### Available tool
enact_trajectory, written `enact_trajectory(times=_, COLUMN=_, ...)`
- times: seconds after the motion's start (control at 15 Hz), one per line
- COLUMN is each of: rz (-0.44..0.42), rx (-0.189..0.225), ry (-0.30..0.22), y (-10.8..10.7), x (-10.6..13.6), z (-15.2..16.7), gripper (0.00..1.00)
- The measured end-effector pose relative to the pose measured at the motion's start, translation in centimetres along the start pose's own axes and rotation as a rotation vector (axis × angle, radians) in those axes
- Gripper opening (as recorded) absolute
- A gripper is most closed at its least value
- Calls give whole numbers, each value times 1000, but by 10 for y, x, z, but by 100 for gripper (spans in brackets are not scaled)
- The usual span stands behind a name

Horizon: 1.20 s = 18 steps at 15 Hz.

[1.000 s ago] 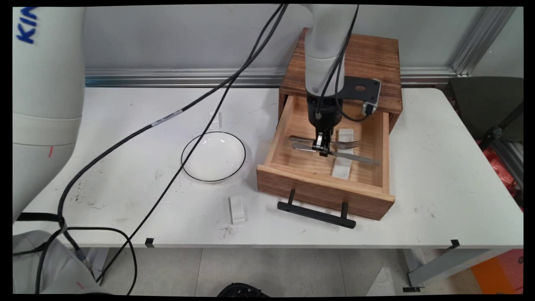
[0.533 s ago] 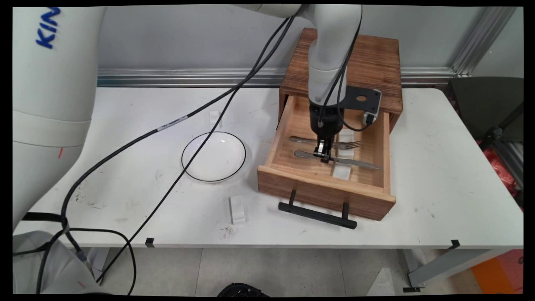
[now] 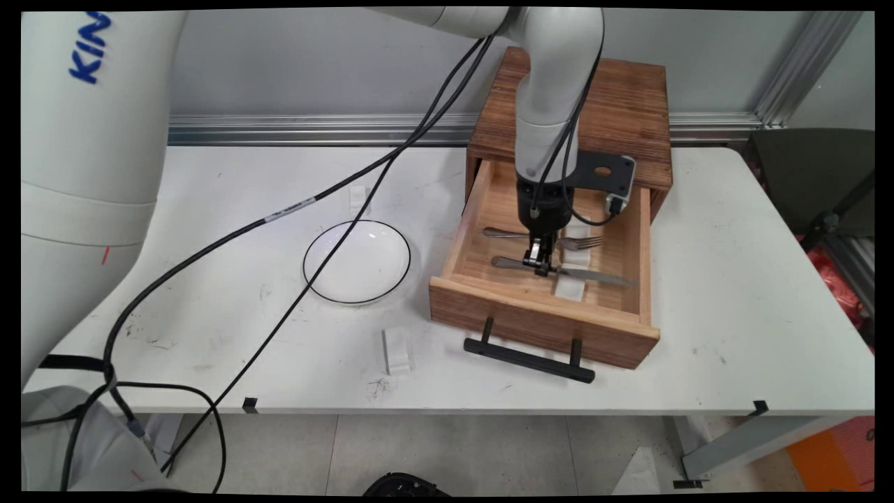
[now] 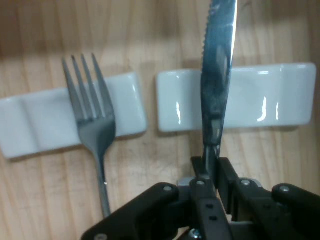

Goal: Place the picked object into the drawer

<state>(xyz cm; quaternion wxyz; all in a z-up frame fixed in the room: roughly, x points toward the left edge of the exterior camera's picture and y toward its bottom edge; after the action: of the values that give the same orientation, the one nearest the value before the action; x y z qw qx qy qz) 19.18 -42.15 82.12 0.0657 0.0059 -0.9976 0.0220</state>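
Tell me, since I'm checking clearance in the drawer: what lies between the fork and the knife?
Bare wood of the drawer floor between fork and knife; their white rests nearly meet. Hand view shows it.

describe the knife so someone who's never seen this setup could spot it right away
Look in the open wooden drawer on the table's right side. Two pieces of silver cutlery lie across white rests there; the knife is the one nearer the drawer's front, clamped in the tool. Unlike the fork beside it, it has a flat serrated blade, not tines.
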Motion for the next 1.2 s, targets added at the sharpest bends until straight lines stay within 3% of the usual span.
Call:
enact_trajectory(times=0.67, rz=3, rx=-5, ry=-12, y=3, x=-10, z=-2, gripper=0)
enact_trajectory(times=0.73, rz=3, rx=-5, ry=-12, y=4, x=-10, z=-2, gripper=100)
enact_trajectory(times=1.2, rz=-10, rx=20, ry=7, y=1, x=-7, z=-9, gripper=100)
